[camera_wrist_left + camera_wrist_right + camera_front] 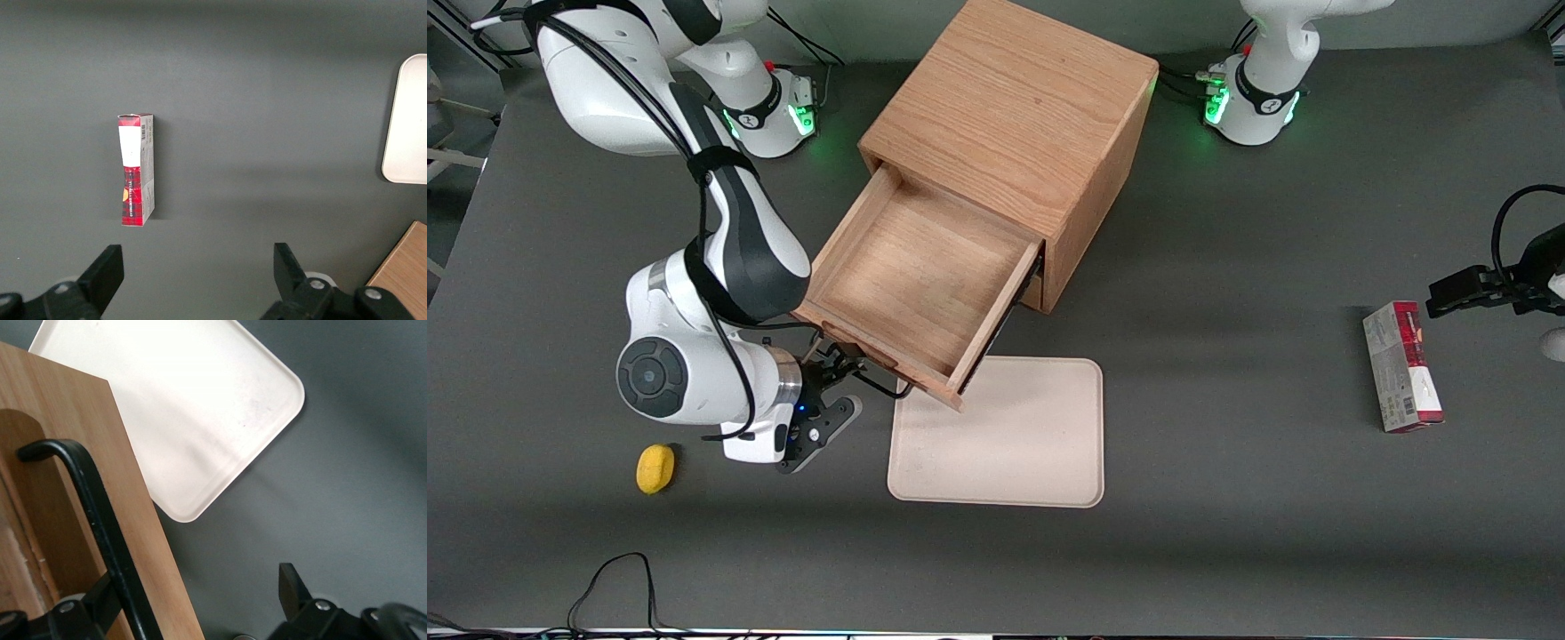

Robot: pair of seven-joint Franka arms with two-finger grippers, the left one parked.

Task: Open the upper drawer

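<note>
Scanning the front view from its left edge: a small yellow lump lay on the dark grey worktop toward the working arm's end, nearer the front camera than the arm. Just beside it hung the working arm's claw, low at the face of the upper drawer. In the right wrist view the claw stood apart, fingers spread; the drawer's black wire handle ran past one finger, the other finger clear of it over bare worktop. Whether the near finger touched the handle could not be told.

The upper drawer was pulled well out of the wooden cabinet, its shallow oak box open to view from above, nothing seen lying in it. The drawer's front corner overhung the edge of a pale cream tray that lay flat on the worktop, nearer the front camera than the cabinet. The same tray showed beside the drawer front in the right wrist view.

Toward the parked arm's end, well apart from tray and cabinet, a red and white carton lay on its side. The left wrist view showed that carton alone on grey, with a tray corner at the frame edge.
</note>
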